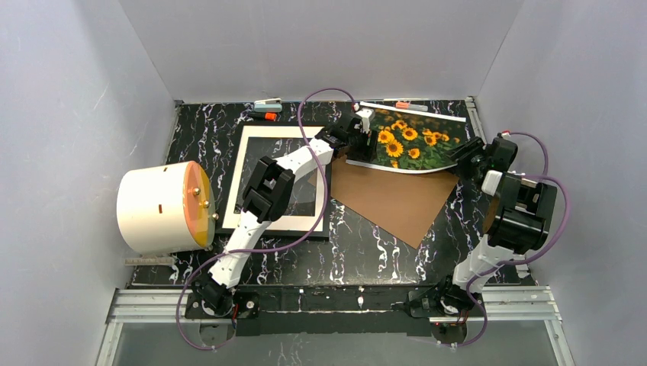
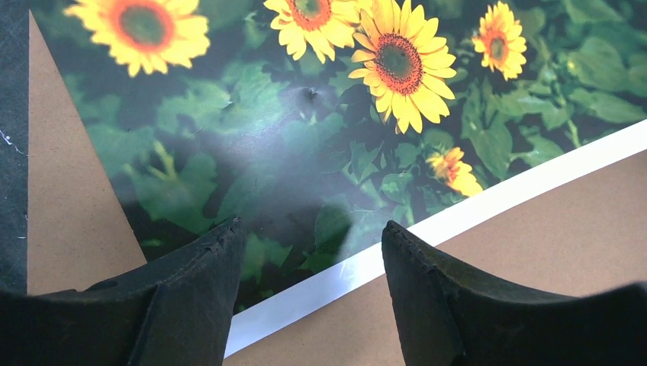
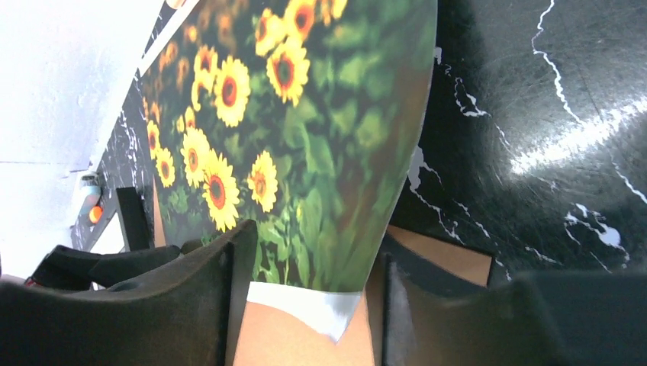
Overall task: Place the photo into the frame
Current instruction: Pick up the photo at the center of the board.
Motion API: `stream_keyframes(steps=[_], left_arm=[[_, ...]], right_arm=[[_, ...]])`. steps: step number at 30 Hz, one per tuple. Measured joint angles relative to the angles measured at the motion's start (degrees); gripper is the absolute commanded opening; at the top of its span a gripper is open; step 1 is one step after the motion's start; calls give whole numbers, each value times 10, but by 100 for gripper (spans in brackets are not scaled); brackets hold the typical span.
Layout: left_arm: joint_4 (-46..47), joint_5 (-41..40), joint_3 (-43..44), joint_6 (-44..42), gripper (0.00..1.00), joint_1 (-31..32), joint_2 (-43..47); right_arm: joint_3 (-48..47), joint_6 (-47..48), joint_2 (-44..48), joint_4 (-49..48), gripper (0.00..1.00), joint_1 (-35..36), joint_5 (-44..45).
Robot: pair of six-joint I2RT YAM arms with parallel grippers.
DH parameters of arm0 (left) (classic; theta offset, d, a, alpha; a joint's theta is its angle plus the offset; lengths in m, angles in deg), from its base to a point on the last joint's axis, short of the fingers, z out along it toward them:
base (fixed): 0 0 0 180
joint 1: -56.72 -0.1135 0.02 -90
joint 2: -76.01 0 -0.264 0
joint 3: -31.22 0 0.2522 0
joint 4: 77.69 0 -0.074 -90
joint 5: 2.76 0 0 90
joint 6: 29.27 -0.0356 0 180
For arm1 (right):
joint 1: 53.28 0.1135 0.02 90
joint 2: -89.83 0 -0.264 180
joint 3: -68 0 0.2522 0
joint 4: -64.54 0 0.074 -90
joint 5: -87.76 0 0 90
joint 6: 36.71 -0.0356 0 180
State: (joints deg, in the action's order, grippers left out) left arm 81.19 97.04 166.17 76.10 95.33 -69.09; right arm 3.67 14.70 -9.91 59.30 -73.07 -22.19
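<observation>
The photo (image 1: 416,139), sunflowers facing up, lies at the back right, its near part over the brown backing board (image 1: 397,200). My left gripper (image 1: 365,136) hovers at the photo's left edge. In the left wrist view it (image 2: 311,225) is open above the print (image 2: 305,137) and its white border, with nothing between the fingers. My right gripper (image 1: 467,156) is at the photo's right near corner. In the right wrist view its jaws (image 3: 317,244) stand apart around that curled corner (image 3: 320,137), with gaps showing. The black frame (image 1: 290,223) with a cream mat lies left of centre under the left arm.
A white drum with an orange lid (image 1: 164,207) lies on its side at the left edge. Small clips and an orange-tipped item (image 1: 268,114) sit by the back wall. A ruler (image 1: 149,261) lies at the front left. Grey walls close in both sides.
</observation>
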Motion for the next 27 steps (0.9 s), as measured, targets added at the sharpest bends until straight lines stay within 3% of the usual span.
stream_keyframes(steps=[5, 8, 14, 19, 27], left_arm=[[-9, -2, 5, -2, 64, 1, 0], [-23, -4, 11, -3, 67, 2, 0], [-58, -10, 16, -11, 76, 3, 8], [-94, -7, 13, -28, 83, 3, 35], [-79, 23, -32, -112, 85, 22, 148]], right_arm=[[-25, -9, -30, 9, 20, 6, -7], [-40, -18, -34, 30, 8, 13, 2], [-58, -24, -5, 100, 1, 24, 41], [-80, -28, 50, 198, 1, 28, 72], [-195, -49, 116, 397, 1, 33, 122]])
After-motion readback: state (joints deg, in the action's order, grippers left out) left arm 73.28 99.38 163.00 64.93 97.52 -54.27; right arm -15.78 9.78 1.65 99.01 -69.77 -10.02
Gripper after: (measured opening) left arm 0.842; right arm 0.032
